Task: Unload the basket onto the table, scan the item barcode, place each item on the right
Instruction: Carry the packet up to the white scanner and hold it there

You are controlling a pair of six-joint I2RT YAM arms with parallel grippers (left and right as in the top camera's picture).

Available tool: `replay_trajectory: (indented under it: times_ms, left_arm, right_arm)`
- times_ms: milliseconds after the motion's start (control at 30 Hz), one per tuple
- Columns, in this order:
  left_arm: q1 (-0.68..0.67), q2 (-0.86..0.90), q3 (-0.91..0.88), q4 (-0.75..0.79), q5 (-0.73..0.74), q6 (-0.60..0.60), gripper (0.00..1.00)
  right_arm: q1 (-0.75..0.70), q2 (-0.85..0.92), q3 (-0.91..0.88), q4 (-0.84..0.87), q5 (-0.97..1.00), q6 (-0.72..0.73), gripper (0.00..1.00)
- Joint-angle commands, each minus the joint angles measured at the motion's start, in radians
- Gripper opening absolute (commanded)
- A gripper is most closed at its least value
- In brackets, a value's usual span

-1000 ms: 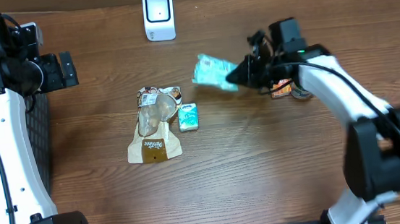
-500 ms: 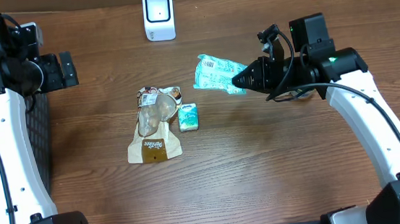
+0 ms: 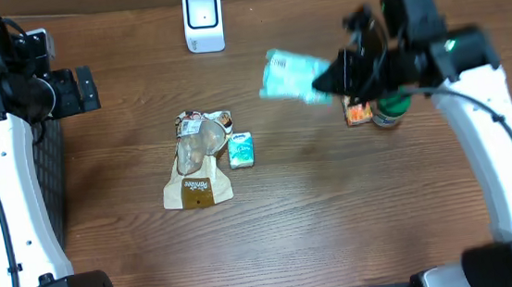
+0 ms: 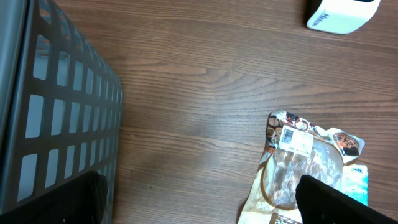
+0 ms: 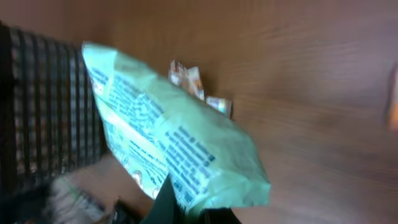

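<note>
The right tool (image 3: 328, 82) is clenched on one end of the light green packet (image 3: 289, 73), holding it up over the counter (image 3: 336, 211), long side pointing left toward the white scanner (image 3: 202, 20), which sits farther left on the far side; the left tool (image 3: 86, 89) is open, well away.

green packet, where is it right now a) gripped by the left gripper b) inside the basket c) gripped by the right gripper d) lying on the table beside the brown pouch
c: the right gripper is shut on one end of the green packet.
</note>
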Motion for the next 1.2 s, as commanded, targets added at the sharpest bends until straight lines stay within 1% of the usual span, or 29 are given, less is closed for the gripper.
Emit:
replay_trajectory:
  times_ms: [0, 67, 100, 133, 200, 233, 333, 467, 700, 867, 933, 1000, 1033, 1167]
  left_arm:
    - [0.004, 0.003, 0.013, 0.0, 0.0, 0.026, 0.99]
    - [0.004, 0.003, 0.013, 0.0, 0.0, 0.026, 1.0]
    - [0.004, 0.003, 0.013, 0.0, 0.0, 0.026, 0.99]
    - [0.004, 0.003, 0.013, 0.0, 0.0, 0.026, 1.0]
    - [0.004, 0.003, 0.013, 0.0, 0.0, 0.026, 1.0]
    - [0.004, 0.003, 0.013, 0.0, 0.0, 0.026, 1.0]
    - [0.004, 0.003, 0.013, 0.0, 0.0, 0.026, 1.0]
    - [0.004, 0.003, 0.013, 0.0, 0.0, 0.026, 1.0]
    - [0.004, 0.003, 0.013, 0.0, 0.0, 0.026, 1.0]
    - [0.004, 0.003, 0.013, 0.0, 0.0, 0.026, 0.99]
    - [0.004, 0.003, 0.013, 0.0, 0.0, 0.026, 0.99]
    - [0.004, 0.003, 0.013, 0.0, 0.0, 0.026, 1.0]
    - [0.004, 0.003, 0.013, 0.0, 0.0, 0.026, 1.0]
    - [0.004, 0.003, 0.013, 0.0, 0.0, 0.026, 0.99]
  right_arm:
    - [0.062, 0.135, 0.313, -0.081, 0.238, -0.027, 0.04]
    - [0.096, 0.22, 0.465, -0.116, 0.362, -0.028, 0.04]
    - [0.124, 0.279, 0.547, -0.101, 0.479, -0.031, 0.04]
    - [0.141, 0.313, 0.578, -0.072, 0.556, -0.037, 0.04]
    - [0.169, 0.352, 0.585, 0.013, 0.684, -0.065, 0.04]
    - [0.201, 0.407, 0.584, 0.137, 0.833, -0.117, 0.04]
    - [0.236, 0.478, 0.581, 0.306, 0.94, -0.221, 0.04]
    - [0.27, 0.569, 0.581, 0.526, 0.998, -0.45, 0.04]
    - [0.319, 0.709, 0.58, 0.842, 1.017, -0.909, 0.04]
    - [0.344, 0.801, 0.58, 1.049, 1.094, -1.198, 0.04]
    - [0.351, 0.835, 0.58, 1.102, 1.114, -1.305, 0.04]
    - [0.358, 0.869, 0.58, 1.152, 1.113, -1.4, 0.04]
    - [0.359, 0.88, 0.58, 1.167, 1.113, -1.421, 0.04]
    - [0.36, 0.907, 0.58, 1.183, 1.067, -1.448, 0.04]
